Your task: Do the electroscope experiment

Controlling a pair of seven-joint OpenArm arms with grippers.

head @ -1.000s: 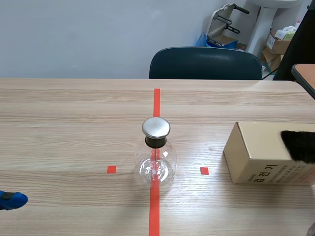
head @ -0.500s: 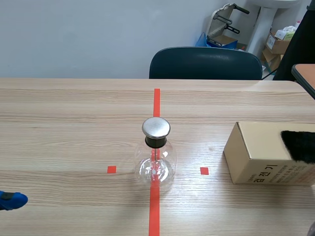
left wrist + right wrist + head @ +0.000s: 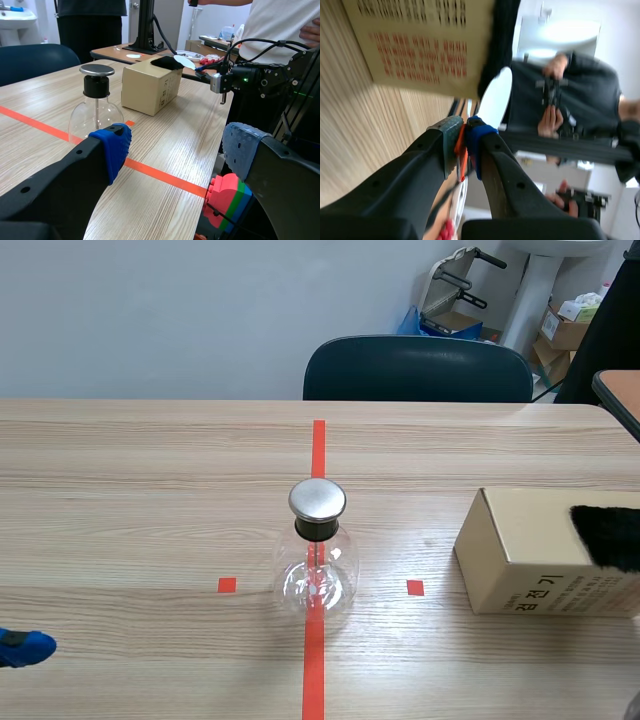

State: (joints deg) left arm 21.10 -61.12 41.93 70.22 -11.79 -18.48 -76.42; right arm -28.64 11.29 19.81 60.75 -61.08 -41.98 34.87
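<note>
Change: none that shows; the flask (image 3: 316, 575), the box (image 3: 520, 550) and your left gripper (image 3: 175, 145) sit where they did a second ago
Meaning: you look to be paused at the charging step, so the flask's metal cap is likely untouched yet
Flask: upright on the red centre line of the table (image 3: 150, 500), between the two arms and near the box
Left gripper: jaws wide apart, holding nothing, raised above the table's near edge and well apart from the flask
Right gripper (image 3: 465, 145): jaws clamped on the orange-red stem of a white paddle (image 3: 495, 97), its disc at the black fur patch (image 3: 607, 537) on the box; you cannot tell if they touch
Versus earlier frame: no shift in any item, arms still
</note>
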